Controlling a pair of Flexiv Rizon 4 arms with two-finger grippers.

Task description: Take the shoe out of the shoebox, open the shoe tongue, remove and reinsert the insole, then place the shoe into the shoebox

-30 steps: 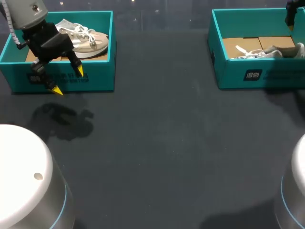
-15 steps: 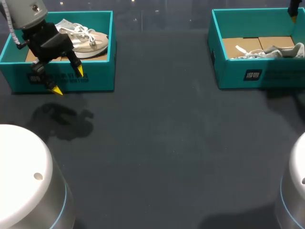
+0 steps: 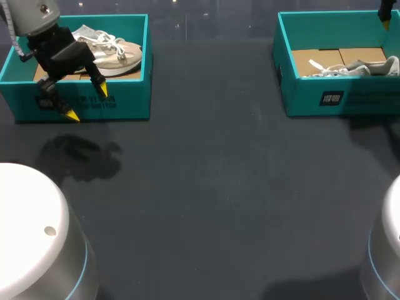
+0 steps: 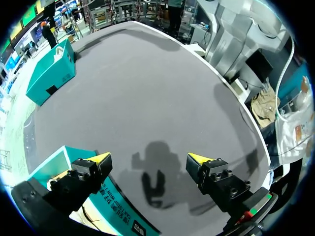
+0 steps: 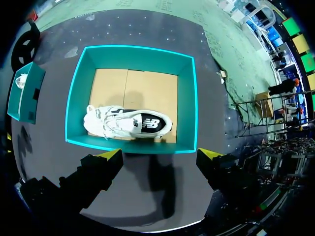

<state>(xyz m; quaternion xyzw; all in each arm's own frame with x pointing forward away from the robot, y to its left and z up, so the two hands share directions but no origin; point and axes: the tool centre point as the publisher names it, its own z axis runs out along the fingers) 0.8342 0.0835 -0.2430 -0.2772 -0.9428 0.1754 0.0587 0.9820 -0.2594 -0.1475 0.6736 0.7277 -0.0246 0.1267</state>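
Note:
A beige and white shoe (image 3: 109,51) lies in the teal shoebox (image 3: 128,103) at the far left. My left gripper (image 3: 87,103) hangs open over that box's front wall, with nothing between its fingers. In the left wrist view the left gripper (image 4: 150,160) is open above the box wall (image 4: 118,216) and the bare table. A white and grey shoe (image 3: 350,67) sits upright in the second teal shoebox (image 3: 312,100) at the far right. High above that box (image 5: 186,98) and the shoe (image 5: 128,123) in it, my right gripper (image 5: 161,155) stands open.
The dark table (image 3: 212,187) spreads between the two boxes. From the right wrist view, the left box (image 5: 24,98) sits far off. The far right box (image 4: 49,73) shows in the left wrist view.
My left gripper has drifted slightly back toward its box. The right arm has risen almost out of the head view.

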